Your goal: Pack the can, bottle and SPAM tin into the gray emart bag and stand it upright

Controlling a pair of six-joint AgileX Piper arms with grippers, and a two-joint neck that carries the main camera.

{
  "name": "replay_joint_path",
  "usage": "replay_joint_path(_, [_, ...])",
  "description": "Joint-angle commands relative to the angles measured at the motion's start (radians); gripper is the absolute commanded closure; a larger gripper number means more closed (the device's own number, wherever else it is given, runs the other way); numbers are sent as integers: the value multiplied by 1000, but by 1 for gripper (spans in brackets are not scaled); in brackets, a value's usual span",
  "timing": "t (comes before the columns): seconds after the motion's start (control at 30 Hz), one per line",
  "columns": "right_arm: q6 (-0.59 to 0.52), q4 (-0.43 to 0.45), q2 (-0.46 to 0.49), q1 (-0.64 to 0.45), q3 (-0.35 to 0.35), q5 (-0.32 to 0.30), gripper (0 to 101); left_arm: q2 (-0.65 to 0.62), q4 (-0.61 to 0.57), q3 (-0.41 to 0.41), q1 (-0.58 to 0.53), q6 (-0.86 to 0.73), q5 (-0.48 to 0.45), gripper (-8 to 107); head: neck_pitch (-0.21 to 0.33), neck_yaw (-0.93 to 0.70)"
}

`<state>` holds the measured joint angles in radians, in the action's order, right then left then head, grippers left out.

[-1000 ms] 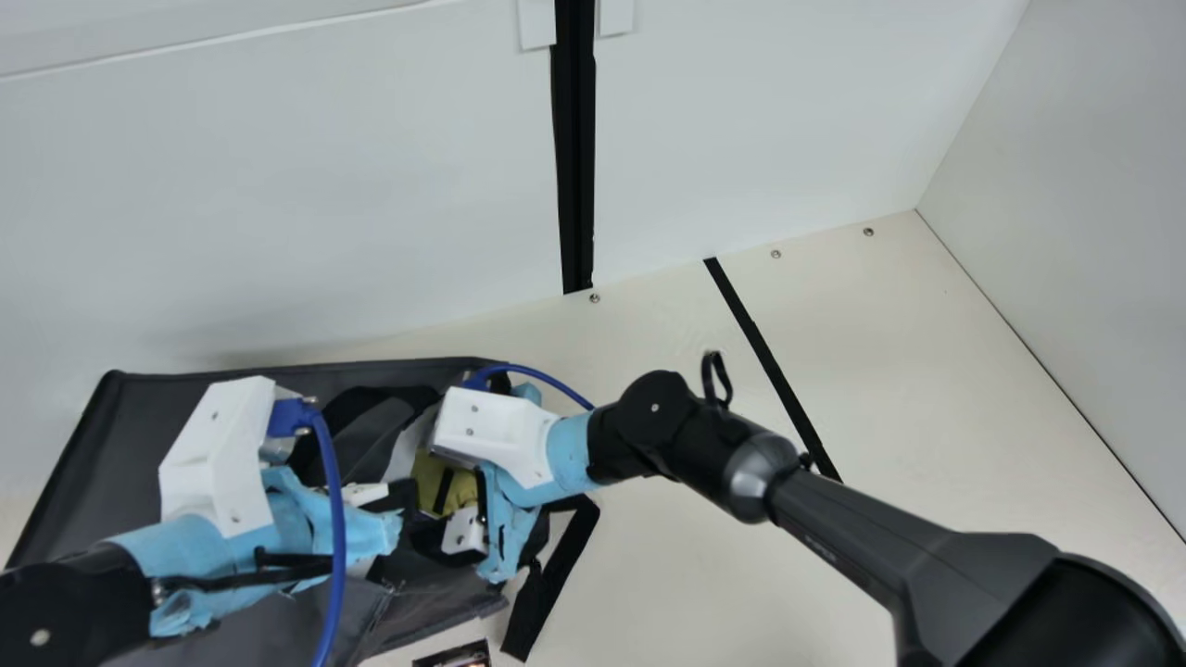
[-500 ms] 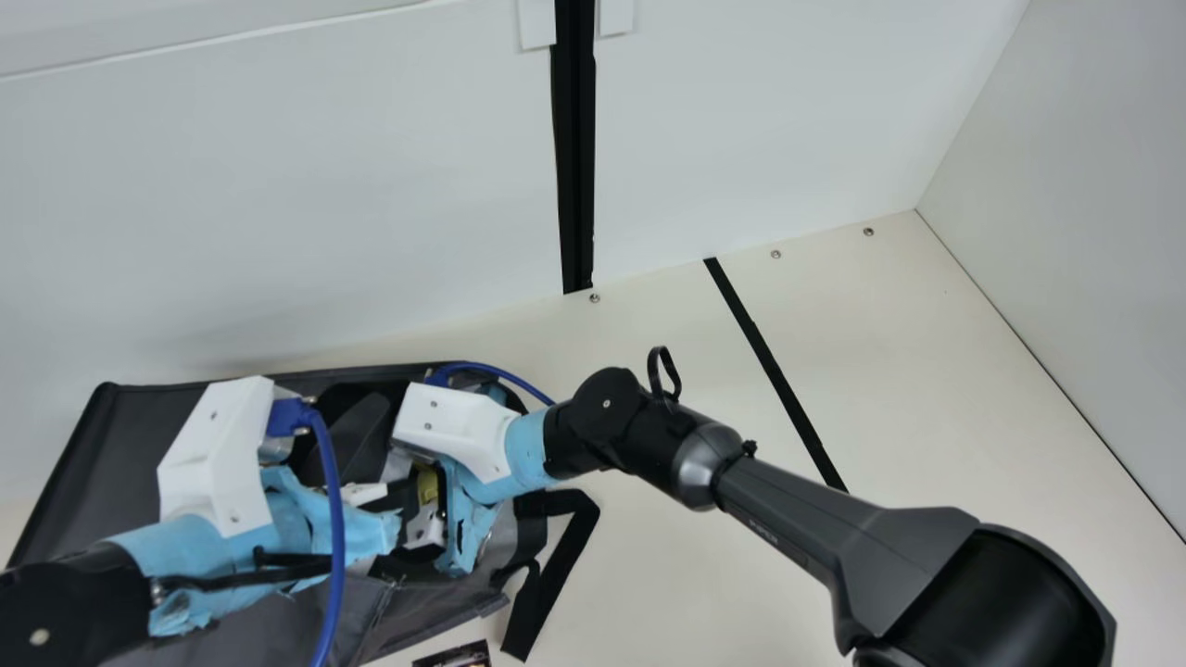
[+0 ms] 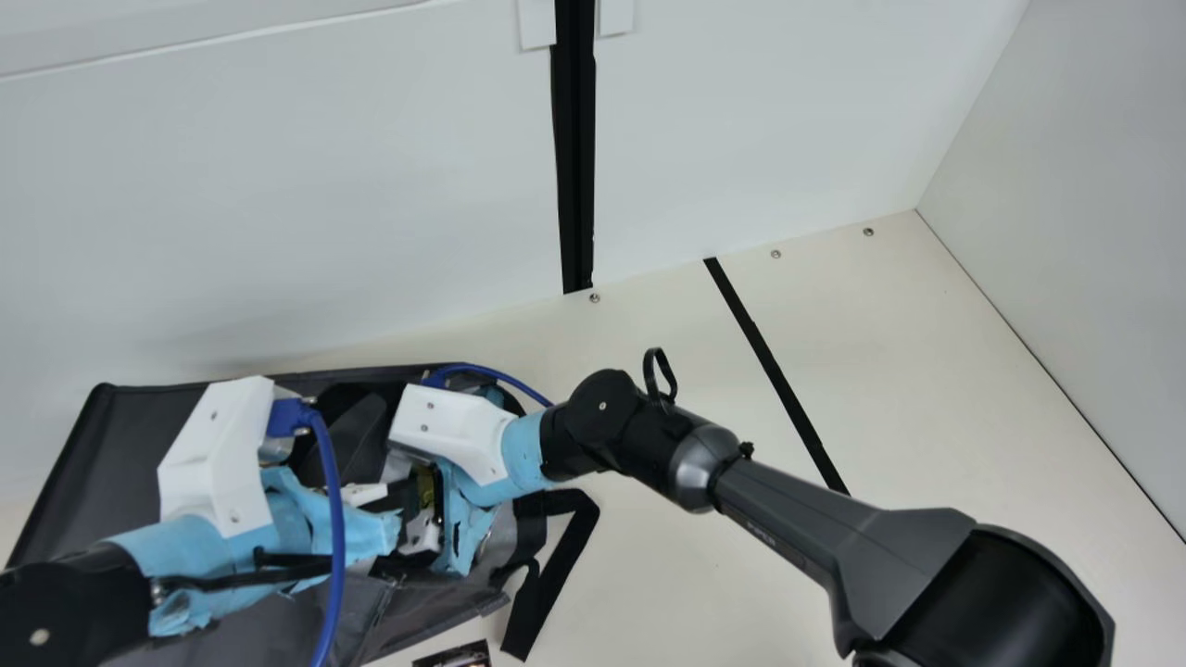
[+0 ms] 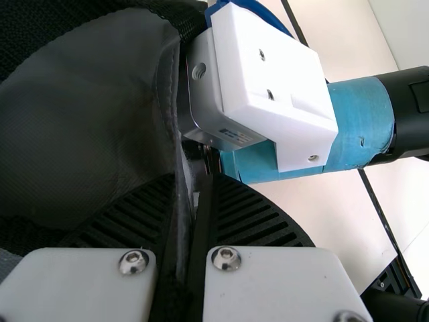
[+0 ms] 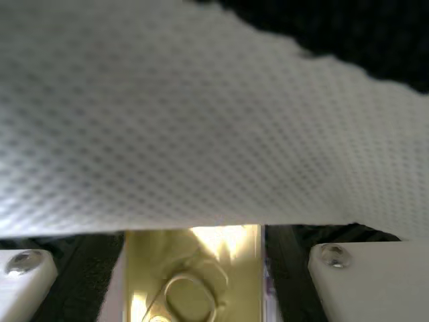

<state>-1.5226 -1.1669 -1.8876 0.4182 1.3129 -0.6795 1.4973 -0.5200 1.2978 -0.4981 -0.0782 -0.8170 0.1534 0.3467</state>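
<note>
The gray bag (image 3: 120,445) lies on the table at the main view's left, under both arms. My left gripper (image 3: 397,523) is over its mouth; in the left wrist view that gripper (image 4: 192,184) is shut on the bag's edge (image 4: 179,161). Close beside it, at the opening, is my right gripper (image 3: 428,509), letting go of the golden SPAM tin (image 3: 426,482). In the right wrist view the tin's ring-pull face (image 5: 231,268) sits between the fingers of the right gripper (image 5: 194,245), whose tips the bag's white lining (image 5: 167,134) covers.
A black bag strap (image 3: 556,551) trails onto the table right of the bag. Some dark printed object (image 3: 454,656) is cut off at the main view's bottom edge. The white back wall (image 3: 324,204) rises behind the bag.
My right arm has moved left with the tin, further into the bag's mouth, and has barely shifted over the last half second. The bag's back edge has shifted slightly. My left arm has stayed still.
</note>
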Motion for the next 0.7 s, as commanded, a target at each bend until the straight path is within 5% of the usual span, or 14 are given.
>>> replay_joint_path(0.0, [-1,4,4,1,-4,-3,21,0,0,0,0,0,0,107,21,2])
replay_joint_path(0.17, [-1,7,17,1,-14,-5,6,0,0,0,0,0,0,107,21,2])
replay_joint_path(0.67, [-14,14,112,-44,-94,-36,6,0,0,0,0,0,0,107,21,2])
